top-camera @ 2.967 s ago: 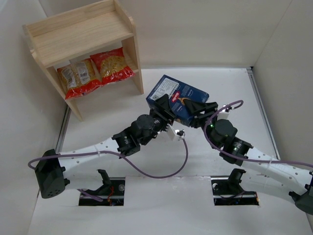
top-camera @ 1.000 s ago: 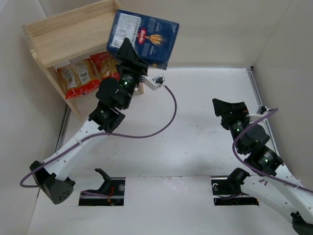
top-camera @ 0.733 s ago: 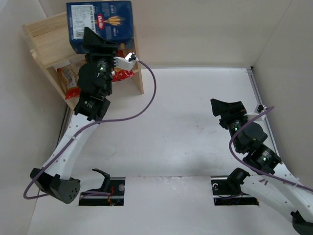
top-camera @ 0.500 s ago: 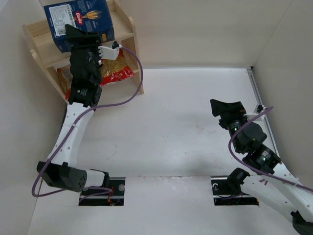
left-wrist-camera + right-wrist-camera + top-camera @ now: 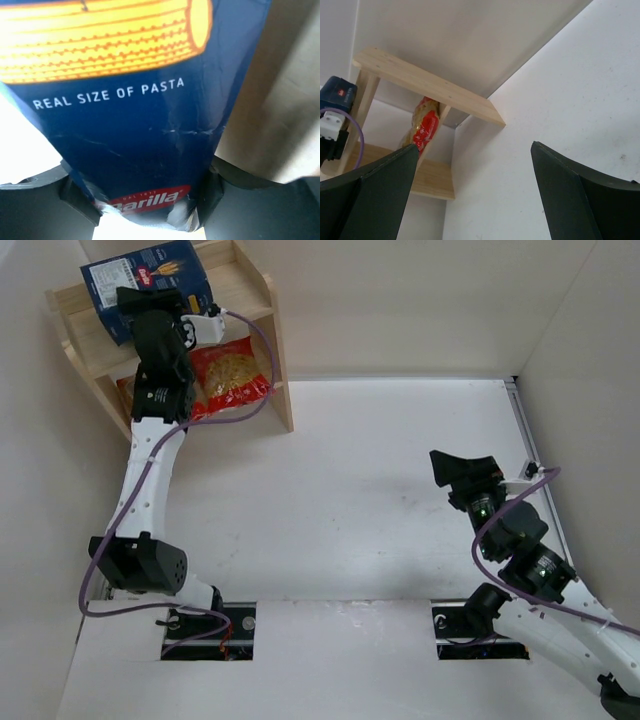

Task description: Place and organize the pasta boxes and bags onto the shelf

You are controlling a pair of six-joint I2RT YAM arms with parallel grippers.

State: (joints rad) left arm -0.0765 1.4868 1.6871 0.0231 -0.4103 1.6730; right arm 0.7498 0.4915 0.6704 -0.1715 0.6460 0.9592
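Note:
The dark blue pasta box [image 5: 145,280] is tilted over the left part of the top tier of the light wooden shelf [image 5: 250,292]. My left gripper [image 5: 150,308] is opening at the box's lower edge. In the left wrist view the box [image 5: 125,125] fills the frame between the dark fingers [image 5: 235,197]. Whether it touches the board I cannot tell. One bag [image 5: 232,375] of yellow pasta with red bands lies on the lower tier. A second bag is mostly hidden behind my left arm. My right gripper [image 5: 462,465] stands open and empty far to the right; its wrist view shows the shelf [image 5: 430,85], the bag [image 5: 422,127] and the box [image 5: 337,90].
White walls close in the table [image 5: 380,500] on the left, back and right. The shelf stands in the back left corner against the wall. A purple cable [image 5: 255,350] loops from the left wrist across the front of the shelf.
The left arm has carried the box from mid-table up and left to over the shelf's top tier. The right gripper, beside the box at first, has drawn back to the right.

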